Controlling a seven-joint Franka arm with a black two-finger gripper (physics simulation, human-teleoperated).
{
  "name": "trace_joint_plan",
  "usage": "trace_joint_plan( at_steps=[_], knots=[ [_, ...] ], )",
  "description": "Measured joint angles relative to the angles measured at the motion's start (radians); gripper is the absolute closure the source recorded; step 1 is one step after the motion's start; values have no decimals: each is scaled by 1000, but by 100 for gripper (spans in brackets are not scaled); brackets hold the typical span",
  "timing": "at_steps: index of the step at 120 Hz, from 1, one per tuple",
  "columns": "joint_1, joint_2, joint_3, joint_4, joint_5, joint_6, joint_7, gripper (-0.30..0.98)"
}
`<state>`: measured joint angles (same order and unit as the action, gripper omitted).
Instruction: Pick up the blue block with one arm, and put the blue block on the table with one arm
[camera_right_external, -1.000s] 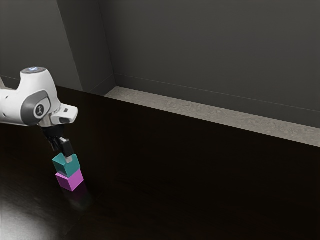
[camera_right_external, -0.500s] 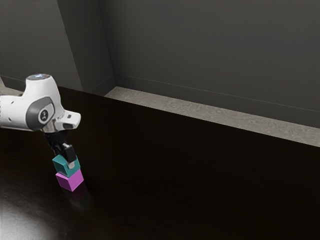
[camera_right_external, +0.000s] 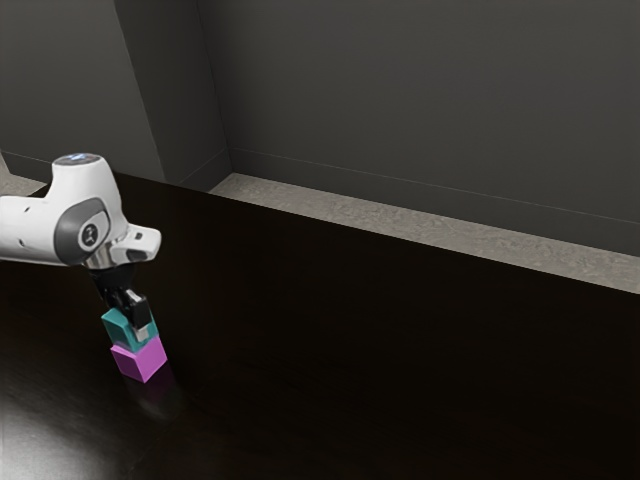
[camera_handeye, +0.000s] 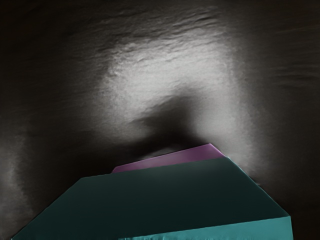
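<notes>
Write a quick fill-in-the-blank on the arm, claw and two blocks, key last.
The robot arm comes in from the exterior view's ____ side.
Top or bottom: the teal block is the ____ one.
Teal or magenta: the claw is at the ____ block.
The magenta block stands on the table; with the teal block, that makes ____ blocks.
Missing words: left; top; teal; two.

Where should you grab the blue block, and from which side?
I'd come from above and grip two opposite upright sides of the blue block: they look flat and parallel, while the pink block lies beneath it, barring the way from below.
</notes>
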<state>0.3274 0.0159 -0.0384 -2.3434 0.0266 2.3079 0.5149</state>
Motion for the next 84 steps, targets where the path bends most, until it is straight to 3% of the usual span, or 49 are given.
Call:
trace_joint_plan(
  at_steps=[23,36,58,84],
  knots=[
    [64,-58,-79,24,7,-16,-8,32],
    [24,-48,-125,60,11,-29,-14,35],
    [-86,53,-167,123,17,-36,-25,39],
    [-47,144,-169,145,22,-33,-37,40]
  ],
)
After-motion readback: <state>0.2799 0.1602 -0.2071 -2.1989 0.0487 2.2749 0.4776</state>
